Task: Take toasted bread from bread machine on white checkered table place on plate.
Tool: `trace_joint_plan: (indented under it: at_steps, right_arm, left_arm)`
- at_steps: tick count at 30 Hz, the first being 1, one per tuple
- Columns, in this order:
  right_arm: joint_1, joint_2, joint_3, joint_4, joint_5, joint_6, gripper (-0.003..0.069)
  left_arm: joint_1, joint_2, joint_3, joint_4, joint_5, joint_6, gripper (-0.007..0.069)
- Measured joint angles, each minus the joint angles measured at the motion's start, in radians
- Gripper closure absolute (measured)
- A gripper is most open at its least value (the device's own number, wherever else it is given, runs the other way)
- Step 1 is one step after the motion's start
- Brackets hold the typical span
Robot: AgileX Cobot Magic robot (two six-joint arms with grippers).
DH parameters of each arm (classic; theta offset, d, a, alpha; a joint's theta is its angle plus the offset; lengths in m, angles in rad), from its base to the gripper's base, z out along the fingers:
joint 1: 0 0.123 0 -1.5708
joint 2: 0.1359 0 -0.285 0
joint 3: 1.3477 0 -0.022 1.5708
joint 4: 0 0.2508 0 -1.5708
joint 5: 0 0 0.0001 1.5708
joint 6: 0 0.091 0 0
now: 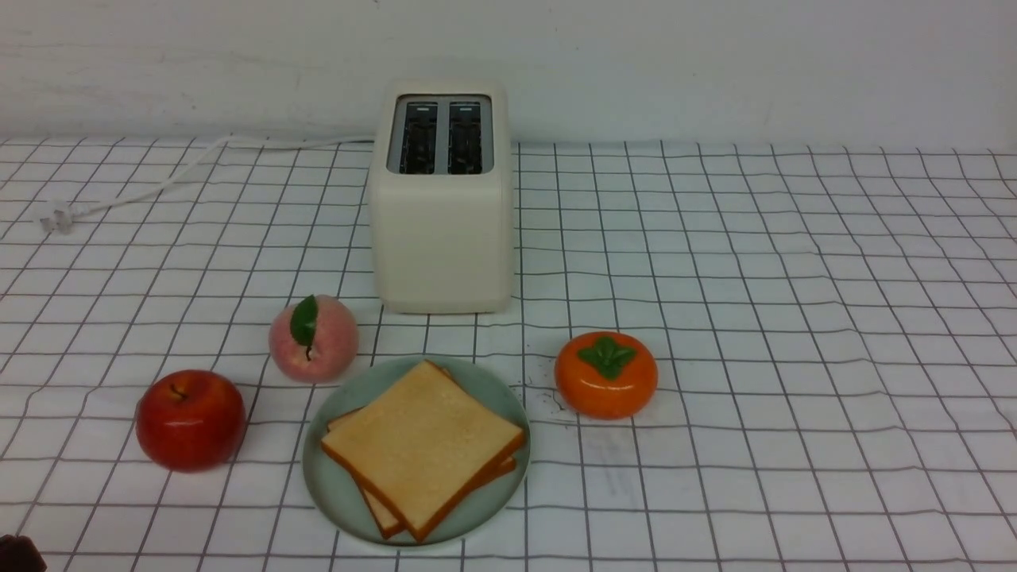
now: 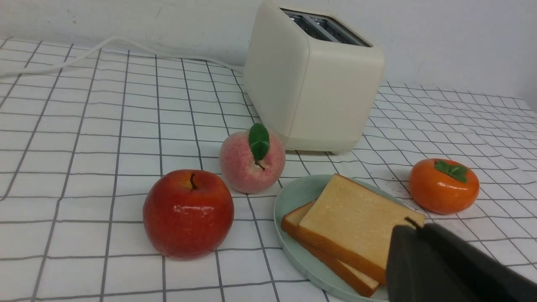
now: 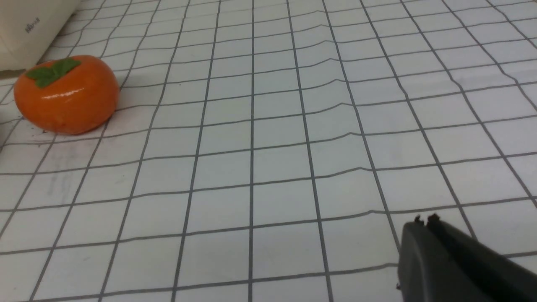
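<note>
Left claw (image 2: pixel 413 226): jaws pressed together, holding nothing. It hangs well above the table, on the near side of the plate; in the front view only a dark scrap of it shows.

Ahead of the left claw and to its left: red apple (image 1: pixel 190 419), then the peach (image 1: pixel 313 338) just beyond it, close by the plate's rim.

Just ahead of the left claw: the plate (image 1: pixel 342 492), with both slices of toasted bread (image 1: pixel 421 445) lying flat on it, stacked, top slice turned slightly off the lower one. Beyond the plate stands the bread machine (image 1: pixel 442 238); both slots look dark and empty.

Right of the plate: the persimmon (image 1: pixel 605 375), which sits well ahead and left of my right claw (image 3: pixel 423 222). That claw is also closed tight and empty, low over bare cloth.

Judgement: both slices are down, so the job reads as done. What remains is parking. To do it well: stay clear of the plate's edge while pulling back, so I don't nudge the stack or the rim, and keep both claws closed.
</note>
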Motion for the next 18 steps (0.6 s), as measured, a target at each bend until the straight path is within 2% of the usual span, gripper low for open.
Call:
trace_joint_plan:
  at_steps: [12,16,18]
  right_arm:
    - [0.0,0.0,0.0,0.0,0.0,0.0,0.0666]
    - [0.0,0.0,0.0,0.0,0.0,0.0,0.0662]
    - [0.0,0.0,0.0,0.0,0.0,0.0,0.0659]
  left_arm:
    - [0.001,0.0,0.011,0.0,-0.015,0.0,0.0617]
    - [0.06,0.0,0.047,0.001,-0.033,-0.005,0.0617]
    - [0.129,0.0,0.09,0.001,-0.046,-0.019,0.0633]
